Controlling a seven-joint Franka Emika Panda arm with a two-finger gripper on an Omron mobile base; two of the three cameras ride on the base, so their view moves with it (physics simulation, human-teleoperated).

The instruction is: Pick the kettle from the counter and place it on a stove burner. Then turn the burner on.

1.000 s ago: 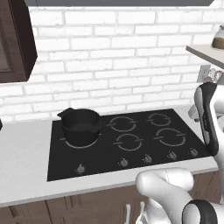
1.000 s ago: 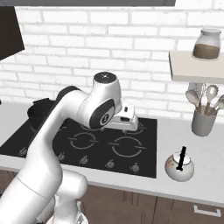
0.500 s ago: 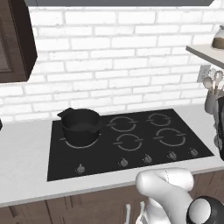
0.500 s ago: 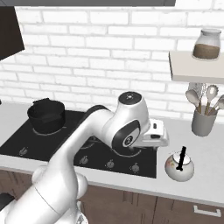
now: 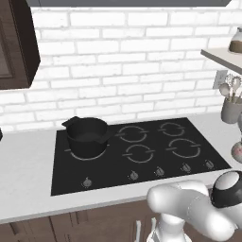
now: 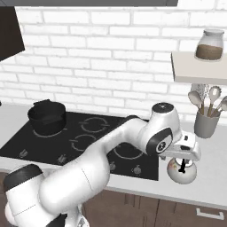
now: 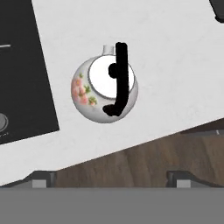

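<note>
The kettle (image 7: 98,94), a squat white-silver dome with pink floral marks and a thin black handle (image 7: 120,78), stands on the pale counter (image 7: 170,48) just right of the black cooktop (image 7: 22,65), near the counter's front edge. In the right base view my gripper (image 6: 181,158) hangs straight above the kettle (image 6: 181,173), a little clear of its handle. The gripper (image 7: 111,178) is open with nothing between its fingers. Grey-ringed stove burners (image 5: 183,147) lie free on the glass; the nearest burner (image 6: 126,151) is partly hidden by my arm. The kettle's edge (image 5: 237,151) shows at the right border.
A black two-handled pot (image 5: 87,136) occupies the back-left burner. Silver knobs (image 5: 159,171) line the cooktop's front. A grey utensil holder (image 6: 205,125) stands behind the kettle, under a shelf (image 6: 197,73) with a jar (image 6: 209,45). The brick wall backs the counter.
My arm has swung right, from over the cooktop to above the kettle on the counter. The kettle and pot have stayed put.
</note>
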